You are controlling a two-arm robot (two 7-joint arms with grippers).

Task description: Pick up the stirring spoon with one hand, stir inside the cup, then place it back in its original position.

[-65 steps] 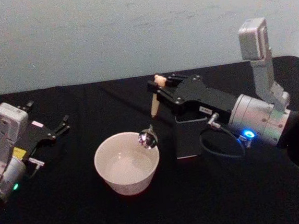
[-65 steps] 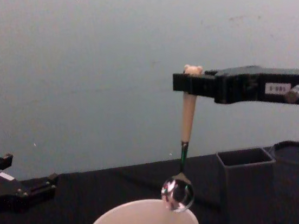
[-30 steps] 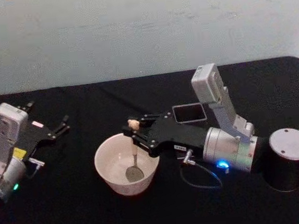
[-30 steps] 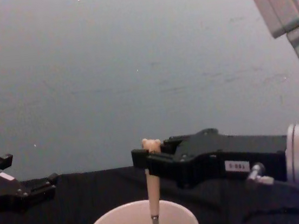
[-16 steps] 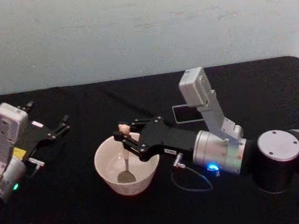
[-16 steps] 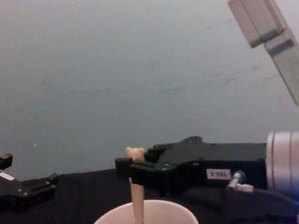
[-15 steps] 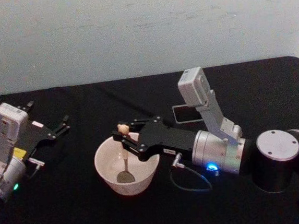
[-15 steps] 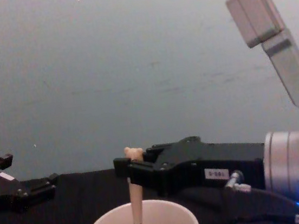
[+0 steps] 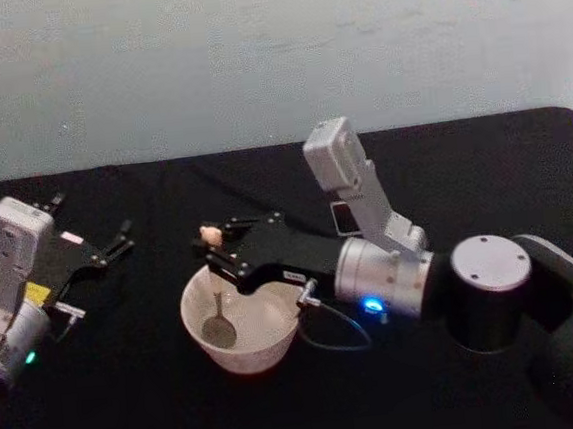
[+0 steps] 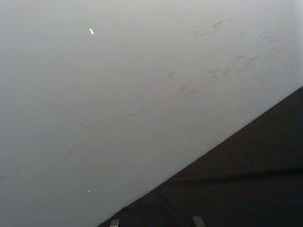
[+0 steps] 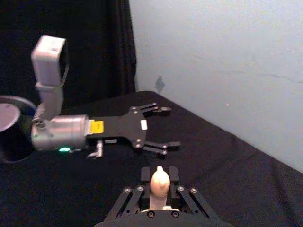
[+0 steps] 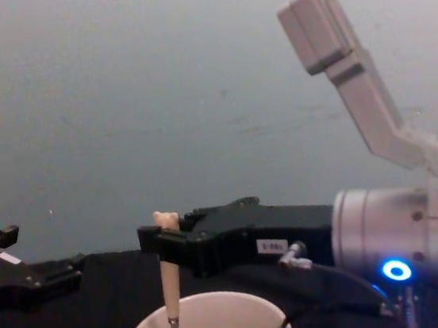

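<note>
One arm working: right gripper point(image 9: 215, 247) over the cup point(image 9: 247, 355), lower centre of head view.
Fingers clamped on the stirring spoon point(image 9: 219, 327) just under its bear head; spoon upright, bowl down inside cup, left of its middle. At left edge, left gripper point(image 9: 91, 219) idle, fingers spread, holding nothing.

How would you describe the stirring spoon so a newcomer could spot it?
On the black table stands a cream cup. The stirring spoon stands nearly upright in it, pinched by the right tool. Its slim beige handle with a knobbed top sets it apart.
</note>
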